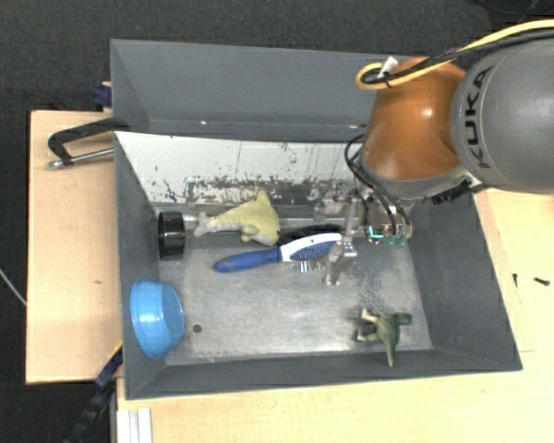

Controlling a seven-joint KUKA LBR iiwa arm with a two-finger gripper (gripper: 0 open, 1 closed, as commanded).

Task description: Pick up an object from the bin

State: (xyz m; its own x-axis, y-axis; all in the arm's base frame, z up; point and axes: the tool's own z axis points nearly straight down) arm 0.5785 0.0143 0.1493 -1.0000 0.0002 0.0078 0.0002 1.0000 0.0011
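Blue slim-handled brush (pixel 258 258) (white head) | metal gripper (pixel 340 255) at head | open/closed: cannot tell

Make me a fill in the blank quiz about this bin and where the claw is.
1. The bowl in the lower-left corner of the bin is ____.
2. The claw hangs by the ____ head of the blue-handled brush.
3. The green toy figure lies toward the lower ____ corner.
Missing words: blue; white; right.

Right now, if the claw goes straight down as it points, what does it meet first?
Likely the white head of the blue brush, or the bin floor just beside it; depth is unclear.
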